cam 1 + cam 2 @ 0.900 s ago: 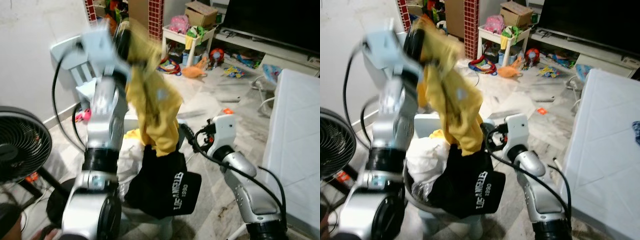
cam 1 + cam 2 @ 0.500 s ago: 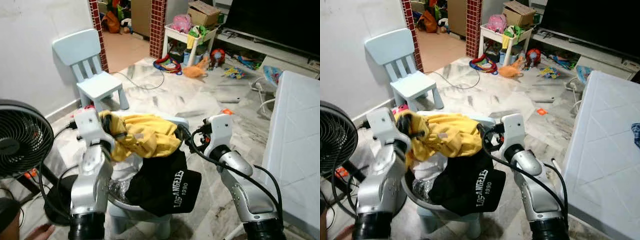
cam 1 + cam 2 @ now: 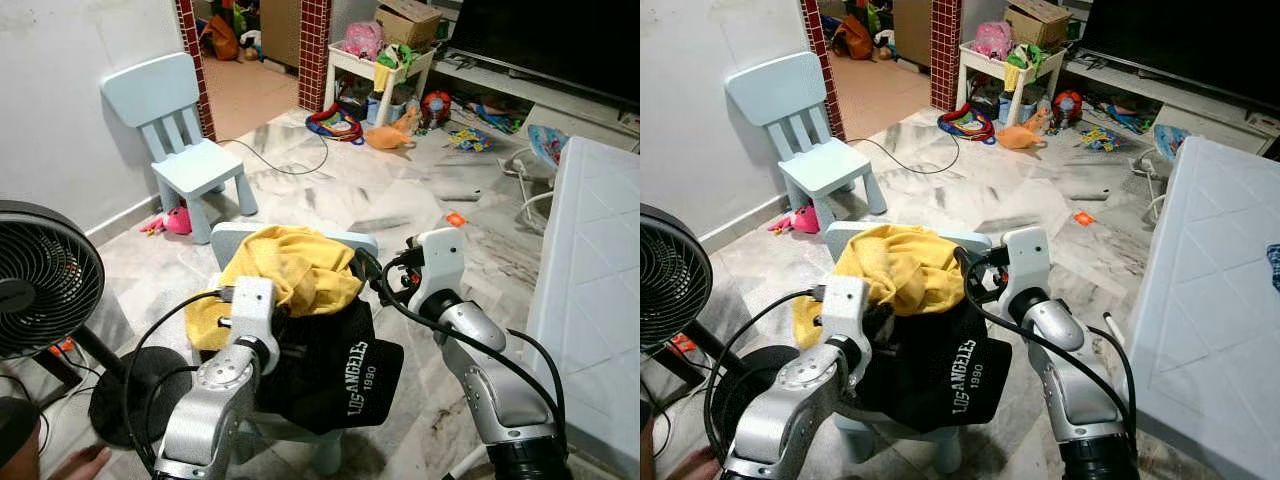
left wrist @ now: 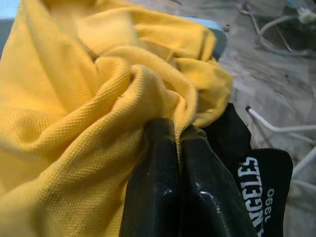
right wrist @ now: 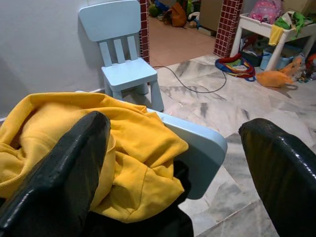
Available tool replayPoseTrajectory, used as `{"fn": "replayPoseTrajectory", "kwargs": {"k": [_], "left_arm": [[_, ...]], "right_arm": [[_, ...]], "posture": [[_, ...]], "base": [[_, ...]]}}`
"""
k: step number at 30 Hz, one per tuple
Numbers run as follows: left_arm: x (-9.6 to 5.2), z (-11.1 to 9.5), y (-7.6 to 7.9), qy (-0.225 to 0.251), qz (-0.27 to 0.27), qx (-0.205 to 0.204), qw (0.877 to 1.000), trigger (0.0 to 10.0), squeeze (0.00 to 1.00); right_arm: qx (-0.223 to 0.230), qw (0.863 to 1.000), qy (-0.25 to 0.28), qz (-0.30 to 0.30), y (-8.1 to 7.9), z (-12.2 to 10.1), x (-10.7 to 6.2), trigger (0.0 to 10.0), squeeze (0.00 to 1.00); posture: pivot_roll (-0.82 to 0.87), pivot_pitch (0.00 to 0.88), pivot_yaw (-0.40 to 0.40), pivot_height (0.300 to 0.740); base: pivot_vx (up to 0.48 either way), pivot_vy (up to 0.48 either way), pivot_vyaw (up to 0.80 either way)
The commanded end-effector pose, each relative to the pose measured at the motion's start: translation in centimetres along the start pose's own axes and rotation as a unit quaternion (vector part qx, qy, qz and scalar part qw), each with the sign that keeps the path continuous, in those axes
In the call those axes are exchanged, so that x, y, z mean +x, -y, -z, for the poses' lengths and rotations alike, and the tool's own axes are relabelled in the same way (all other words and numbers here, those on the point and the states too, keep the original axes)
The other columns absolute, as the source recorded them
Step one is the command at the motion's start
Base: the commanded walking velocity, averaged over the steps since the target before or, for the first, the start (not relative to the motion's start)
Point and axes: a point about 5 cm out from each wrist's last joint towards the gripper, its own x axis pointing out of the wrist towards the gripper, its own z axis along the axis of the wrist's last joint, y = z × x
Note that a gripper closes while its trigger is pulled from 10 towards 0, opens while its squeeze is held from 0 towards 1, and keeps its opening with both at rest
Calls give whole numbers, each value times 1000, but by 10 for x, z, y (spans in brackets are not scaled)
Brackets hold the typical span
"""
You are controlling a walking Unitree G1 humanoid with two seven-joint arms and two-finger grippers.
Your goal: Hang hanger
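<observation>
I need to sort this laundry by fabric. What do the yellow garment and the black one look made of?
The yellow garment, pinched in the left claw, looks like matte cotton pique knit; the left wrist view shows a fine textured weave. The black garment looks like soft matte jersey with a white printed logo, though its weave is too distant to confirm.
</observation>
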Motion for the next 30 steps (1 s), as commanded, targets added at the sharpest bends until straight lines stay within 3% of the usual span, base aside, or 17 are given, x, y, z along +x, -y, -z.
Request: {"fn": "replayPoseTrajectory", "kwargs": {"k": [1,4,5,6,7,8,9,16,20,23,27,30], "left_arm": [[-3,-3,3,7,10,23,1000,1216,0],[-6,-2,2,5,6,40,999,1490,0],[-8,0,1,1,2,44,999,2941,0],[-10,2,-2,-2,-5,48,999,3333,0],[-13,4,-4,-6,-9,53,999,4745,0],[-17,6,-5,-11,-7,49,999,10000,0],[-24,9,-11,-15,-29,61,998,10000,1000],[-47,21,-17,-47,-43,89,994,10000,1000],[-60,25,-21,-51,-45,134,989,10000,1000],[-61,11,-20,1,-52,170,984,10000,1000],[-58,-27,-28,104,-112,129,980,10000,1000],[-52,-37,-39,113,-135,128,976,10000,1000]], "right_arm": [[-5,1000,-1,2,2,-1,0,10000,0],[-8,1000,-2,2,3,-1,0,10000,0],[-9,1000,-3,2,4,-1,1,10000,0],[-9,1000,-3,2,4,-1,1,10000,0],[-10,1000,-3,2,5,-1,1,10000,0],[-12,1000,-4,3,6,-2,1,10000,0],[-16,1000,-7,5,8,-1,0,10000,0],[-24,1000,-17,4,11,2,0,10000,0],[-24,1000,-18,0,9,2,4,10000,0],[-24,1000,-17,-3,8,2,6,10000,0],[-24,1000,-16,-4,8,1,7,10000,0],[-23,1000,-15,-3,8,1,7,10000,0]], "posture": [[27,58,-57,740],[26,55,-57,740],[26,55,-57,740],[27,55,-56,740],[27,55,-56,740],[27,55,-56,740],[30,55,-56,740],[34,55,-58,740],[47,52,-66,740],[51,50,-70,740],[48,45,-70,740],[44,43,-70,740]], "base": [[0,0,0],[0,0,0],[0,0,0],[0,0,0],[0,0,0],[0,0,0],[0,0,0],[0,0,0],[0,0,0],[0,0,0],[0,0,0],[0,0,0]]}}
